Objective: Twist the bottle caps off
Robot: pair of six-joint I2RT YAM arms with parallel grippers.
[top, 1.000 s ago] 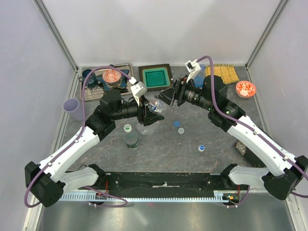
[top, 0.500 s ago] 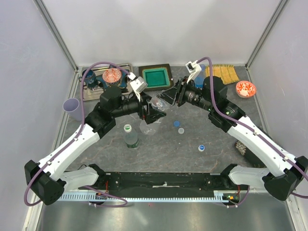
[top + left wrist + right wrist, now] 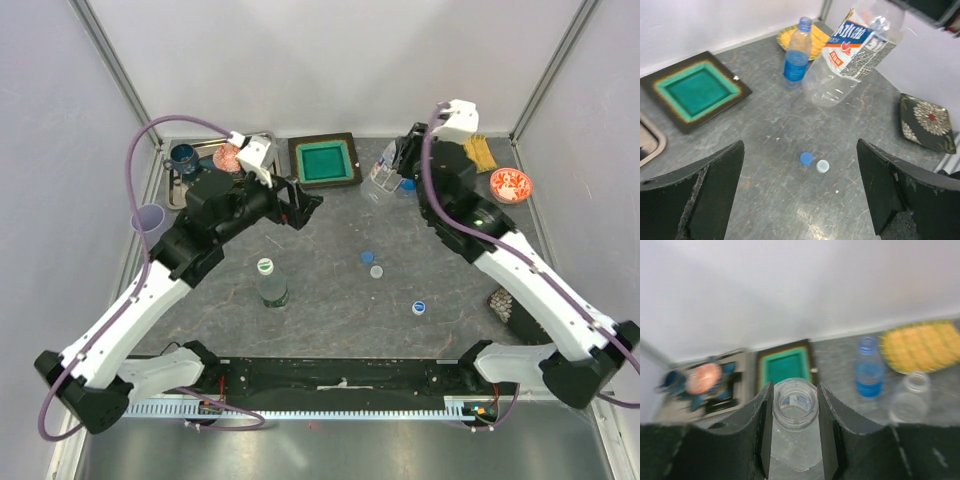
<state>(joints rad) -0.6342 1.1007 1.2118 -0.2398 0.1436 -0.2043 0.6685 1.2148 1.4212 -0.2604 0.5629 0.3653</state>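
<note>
The uncapped labelled bottle [image 3: 850, 55] was clamped at its neck by the right gripper [image 3: 795, 412], seemingly for setting aside, while the left gripper [image 3: 800, 150] was spread empty above the loose blue cap [image 3: 806, 158] and pale cap [image 3: 823, 166].

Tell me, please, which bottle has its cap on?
The bottle standing alone, left of centre: a green-and-white cap tops it, while three other caps lie loose.

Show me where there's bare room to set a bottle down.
Bare table lies between the green tray and the blue cap, and again between the capped bottle and the blue-and-white cap. The back is crowded.
</note>
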